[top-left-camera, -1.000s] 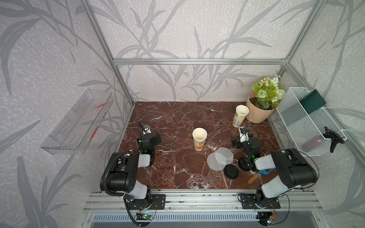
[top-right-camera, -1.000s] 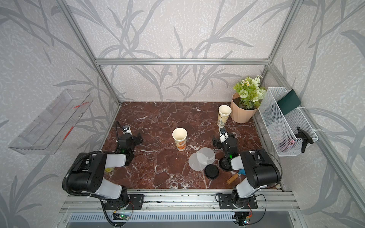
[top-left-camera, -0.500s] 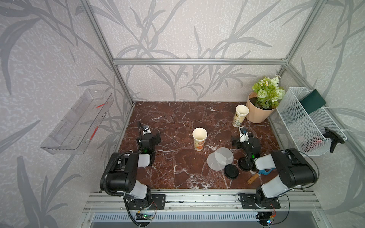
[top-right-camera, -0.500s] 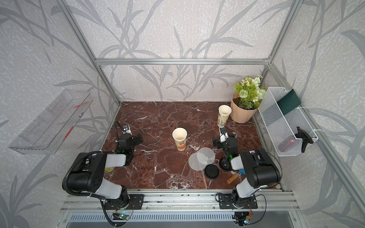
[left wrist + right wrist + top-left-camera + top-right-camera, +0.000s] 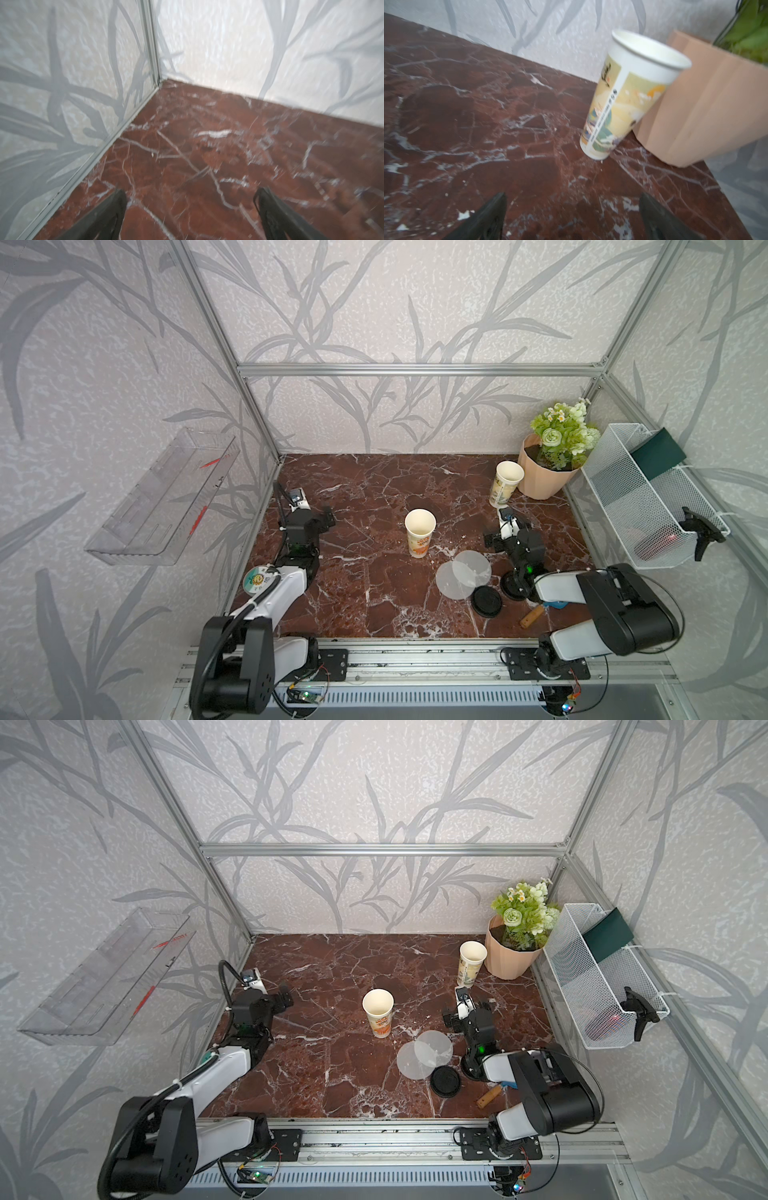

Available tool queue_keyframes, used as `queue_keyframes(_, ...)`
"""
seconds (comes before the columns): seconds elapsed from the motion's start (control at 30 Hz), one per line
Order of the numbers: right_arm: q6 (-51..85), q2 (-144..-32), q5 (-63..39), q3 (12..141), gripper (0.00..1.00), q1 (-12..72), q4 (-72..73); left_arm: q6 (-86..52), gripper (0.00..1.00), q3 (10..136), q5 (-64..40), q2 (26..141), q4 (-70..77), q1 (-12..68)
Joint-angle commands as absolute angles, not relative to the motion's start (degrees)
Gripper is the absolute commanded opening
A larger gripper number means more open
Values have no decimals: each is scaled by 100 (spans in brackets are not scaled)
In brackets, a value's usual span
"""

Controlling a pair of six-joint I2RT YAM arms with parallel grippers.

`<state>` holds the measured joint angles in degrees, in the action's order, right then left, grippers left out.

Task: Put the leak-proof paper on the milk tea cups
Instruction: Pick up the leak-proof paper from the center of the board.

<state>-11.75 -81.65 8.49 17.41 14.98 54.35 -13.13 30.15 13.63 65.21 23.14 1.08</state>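
Nearest the front rail, a black lid [image 5: 487,601] lies flat on the tabletop [image 5: 365,605]. What looks like a second lid [image 5: 509,592] is mostly hidden under the right arm. Just beyond, two paper discs [image 5: 462,577] lie flat and overlapping, between the black lid and the middle cup [image 5: 419,533]; which disc is on top I cannot make out. Judged thin, light and floppy, likely to cling to each other and to the stone. No raised edge to pinch, so take one by its rim where it rides over the other, and watch for both lifting together. Right tool [image 5: 573,194] released, jaws wide, nothing between them, beside the discs and facing the far cup [image 5: 631,93], which stands upright just beside the flower pot [image 5: 708,108]. Left tool [image 5: 191,190] likewise released and empty, well apart by the left wall. Neither wrist view shows the discs. Both cups are uncovered, their bottoms unseen.
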Motion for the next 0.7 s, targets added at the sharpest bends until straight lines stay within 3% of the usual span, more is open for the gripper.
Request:
queue_keyframes(0.0, -1102, -7190, 1442, 2205, 99, 1877, 4359, -3227, 99, 3199, 1344, 6001, 764, 107)
queue_keyframes(0.1, 1059, -6136, 1379, 2147, 99, 1875, 3280, -3631, 99, 2878, 604, 5557, 914, 81)
queue_keyframes(0.23, 1645, -5293, -309, 1742, 99, 1723, 3170, -3618, 99, 2428, -625, 5083, 1616, 83)
queue_keyframes(0.37, 1803, -5427, -1196, 2583, 99, 1916, 873, -3489, 99, 2437, -1541, 4928, 1553, 83)
queue_keyframes(0.43, 1894, -5725, -752, 2958, 99, 2358, -87, -3487, 99, 2532, -1975, 4989, 1421, 81)
queue_keyframes(0.5, 1734, -5926, 393, 3333, 99, 3096, -998, -3514, 99, 2566, -2236, 5093, 1389, 83)
queue_keyframes(0.57, 1916, -6060, 1112, 3454, 99, 3524, -1029, -3525, 99, 2551, -2402, 5178, 1452, 92)
queue_keyframes(0.67, 2470, -6165, 673, 3107, 99, 3452, -201, -3607, 99, 2466, -2470, 5269, 1620, 88)
